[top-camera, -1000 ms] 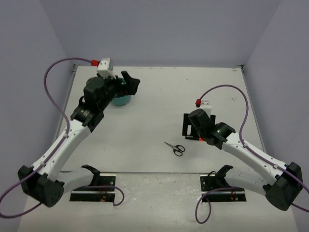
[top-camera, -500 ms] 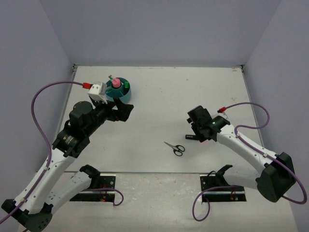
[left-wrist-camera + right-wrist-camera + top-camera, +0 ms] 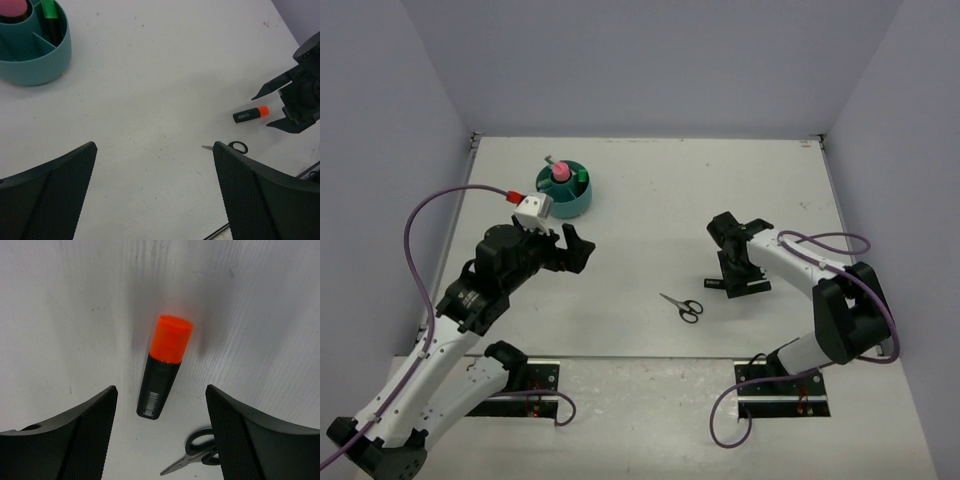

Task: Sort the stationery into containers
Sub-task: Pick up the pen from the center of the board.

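Though illegible, pale label on black-and-orange marker between released right jaws; left jaws released too.

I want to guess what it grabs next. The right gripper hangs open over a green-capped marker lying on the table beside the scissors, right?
Not quite: the cap is orange, not green. The right wrist view shows the right gripper open over the black marker lying on the table, scissors beside it.
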`<state>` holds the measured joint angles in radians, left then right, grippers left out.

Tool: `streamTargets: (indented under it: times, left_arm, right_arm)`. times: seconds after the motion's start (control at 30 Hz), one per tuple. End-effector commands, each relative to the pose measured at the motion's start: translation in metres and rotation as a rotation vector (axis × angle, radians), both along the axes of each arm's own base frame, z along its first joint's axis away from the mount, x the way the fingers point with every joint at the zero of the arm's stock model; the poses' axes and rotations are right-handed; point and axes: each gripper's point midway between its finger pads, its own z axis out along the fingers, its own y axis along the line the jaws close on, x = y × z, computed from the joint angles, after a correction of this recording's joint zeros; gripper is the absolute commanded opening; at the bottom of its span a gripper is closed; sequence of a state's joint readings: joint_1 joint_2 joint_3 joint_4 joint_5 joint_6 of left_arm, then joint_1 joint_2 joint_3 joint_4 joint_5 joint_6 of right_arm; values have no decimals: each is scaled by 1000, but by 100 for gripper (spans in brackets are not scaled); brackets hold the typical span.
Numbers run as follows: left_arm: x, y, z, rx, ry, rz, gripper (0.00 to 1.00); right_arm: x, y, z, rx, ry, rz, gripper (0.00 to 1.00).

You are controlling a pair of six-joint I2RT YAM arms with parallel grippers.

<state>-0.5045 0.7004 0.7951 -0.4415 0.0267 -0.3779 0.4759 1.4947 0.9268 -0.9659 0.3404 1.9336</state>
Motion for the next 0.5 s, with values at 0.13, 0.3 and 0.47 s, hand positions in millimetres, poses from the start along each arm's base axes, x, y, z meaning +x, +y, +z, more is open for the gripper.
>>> streamTargets:
  times: [0.13,0.3,0.47]
  left_arm:
    - [-2,-4,-3,14,-16,-50,100]
    - [-3,-3,-1,11,-30,-50,100]
    - [-5,-2,1,6,-39,-50,100]
  right_arm:
    - [25,2,-25,41,-57,-251,73]
    - [17,6,-51,43,21,-251,64]
    - [7,7,-70,72,36,-253,49]
